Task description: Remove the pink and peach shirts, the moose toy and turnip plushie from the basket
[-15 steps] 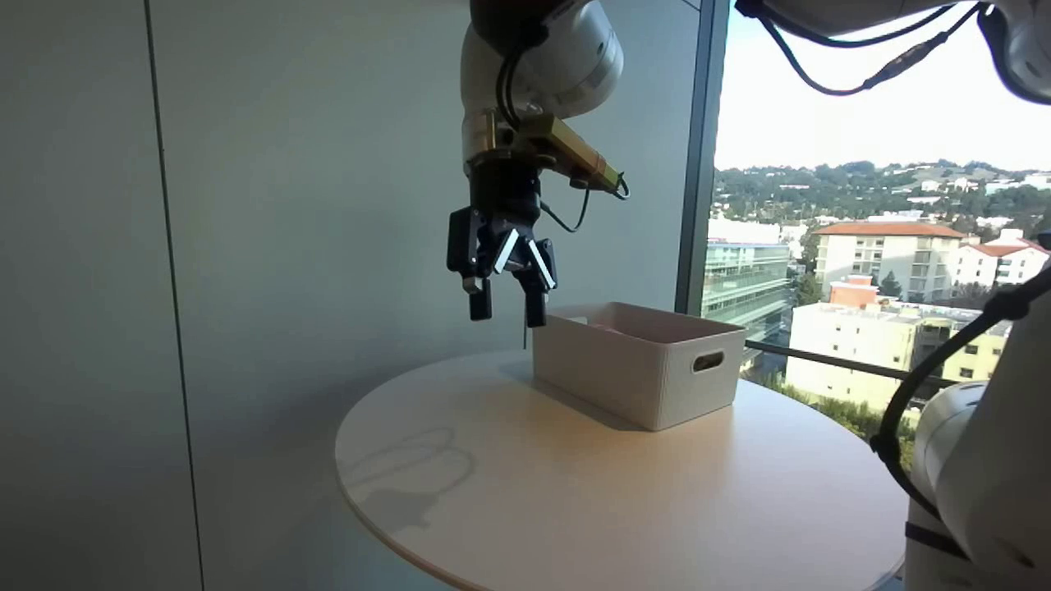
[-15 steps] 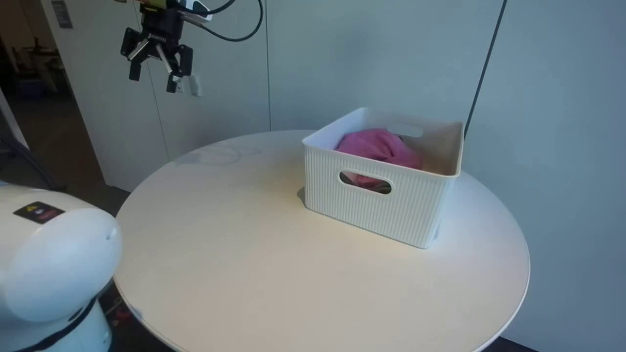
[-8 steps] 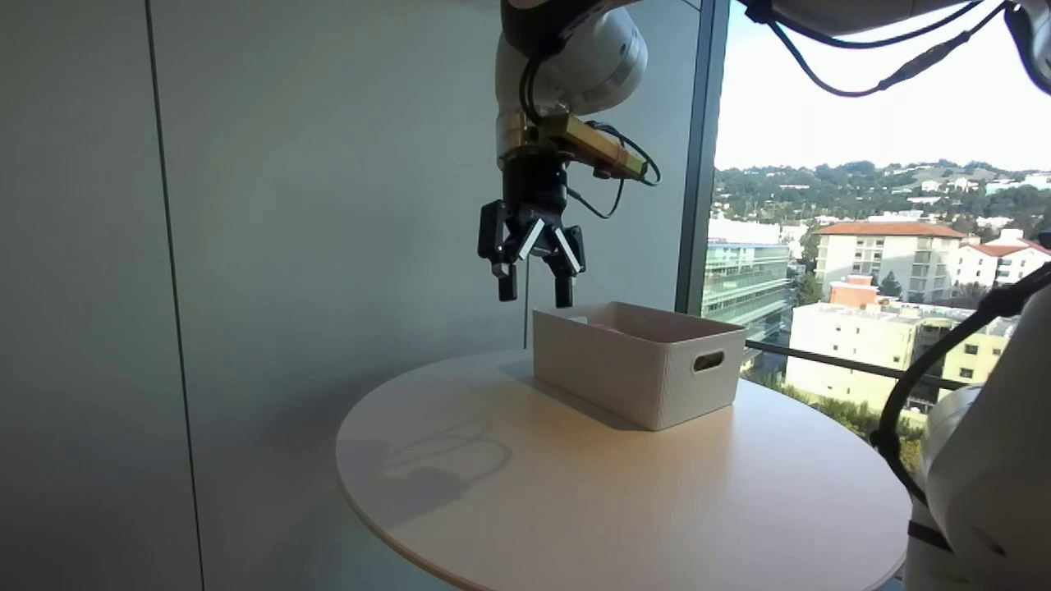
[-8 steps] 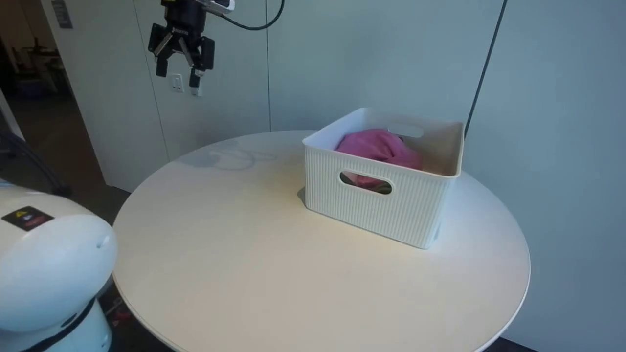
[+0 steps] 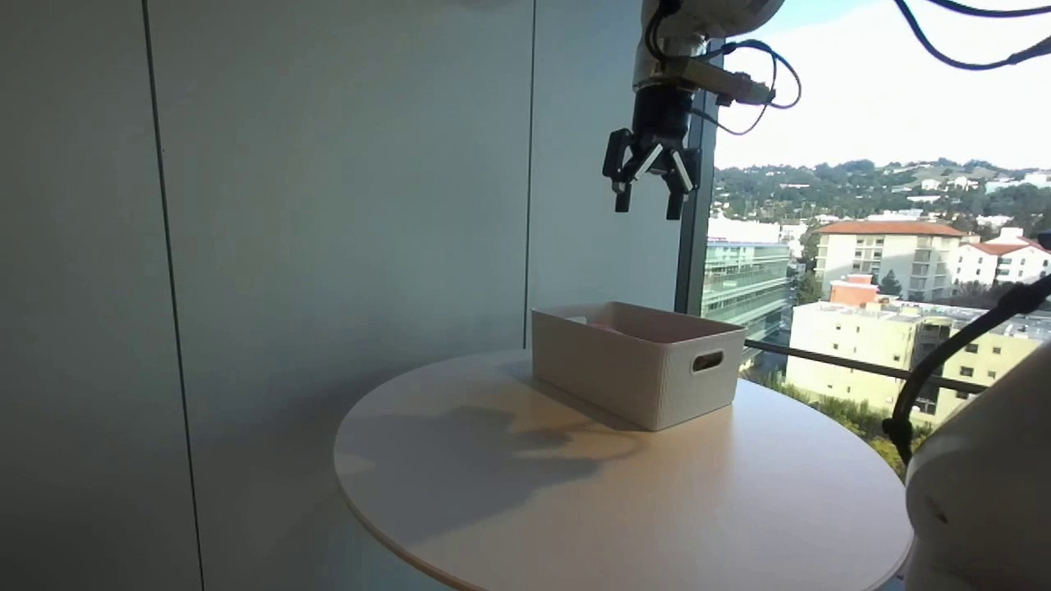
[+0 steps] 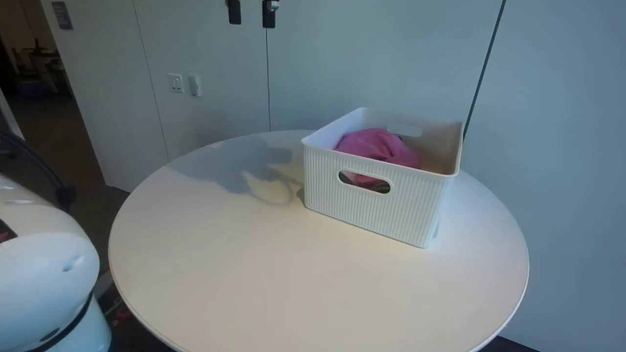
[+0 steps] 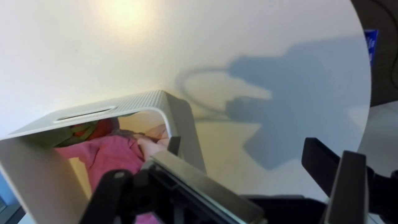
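In an exterior view, one round pale table [image 6: 274, 288] bears one white rectangular plastic basket [image 6: 367, 212] at one o'clock, containing one pink cloth shirt [image 6: 374, 143]; one black two-fingered gripper [image 5: 649, 208]; two white wall plates [image 6: 175, 83].

We have our claw [image 5: 649, 205] up in the air, pointing down, its two fingers [image 5: 674, 207] well apart. Our wrist [image 5: 650, 72] stands nearly upright above it. In an exterior view the top edge cuts the claw off above the fingertips [image 6: 234, 12], while our white arm [image 6: 46, 278] bulges in at the lower left.
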`<state>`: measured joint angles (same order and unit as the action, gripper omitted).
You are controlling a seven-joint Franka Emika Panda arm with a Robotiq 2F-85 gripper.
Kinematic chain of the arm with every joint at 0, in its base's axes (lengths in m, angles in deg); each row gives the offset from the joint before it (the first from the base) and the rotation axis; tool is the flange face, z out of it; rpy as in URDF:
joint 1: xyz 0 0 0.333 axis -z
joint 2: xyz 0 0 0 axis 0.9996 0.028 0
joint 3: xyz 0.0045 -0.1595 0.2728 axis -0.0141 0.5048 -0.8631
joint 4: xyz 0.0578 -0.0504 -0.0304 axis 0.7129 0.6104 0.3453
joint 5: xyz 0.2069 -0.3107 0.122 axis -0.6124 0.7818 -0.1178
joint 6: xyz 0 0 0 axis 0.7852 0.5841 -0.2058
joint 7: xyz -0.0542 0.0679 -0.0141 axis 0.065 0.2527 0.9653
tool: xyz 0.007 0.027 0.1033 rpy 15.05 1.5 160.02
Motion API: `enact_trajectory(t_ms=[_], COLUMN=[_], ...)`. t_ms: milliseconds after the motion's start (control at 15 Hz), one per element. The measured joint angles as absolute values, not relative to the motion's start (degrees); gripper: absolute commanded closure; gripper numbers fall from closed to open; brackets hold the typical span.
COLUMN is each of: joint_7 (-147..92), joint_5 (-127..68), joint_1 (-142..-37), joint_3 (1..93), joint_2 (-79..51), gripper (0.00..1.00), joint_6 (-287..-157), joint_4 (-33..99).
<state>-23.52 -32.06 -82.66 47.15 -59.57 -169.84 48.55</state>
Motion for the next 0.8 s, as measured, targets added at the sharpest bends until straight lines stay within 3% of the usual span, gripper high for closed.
enact_trajectory(t_ms=[400,800], joint_7=[-31.0,-31.8], joint_5=[-26.9,-34.0], joint_1=[-81.6,-79.9], joint_3=[51.5,56.2], joint_2=[-50.4,-32.9], gripper=[0.0,0.0], joint_6=[-182.8,-183.2], joint_4=[40.2,25.8])
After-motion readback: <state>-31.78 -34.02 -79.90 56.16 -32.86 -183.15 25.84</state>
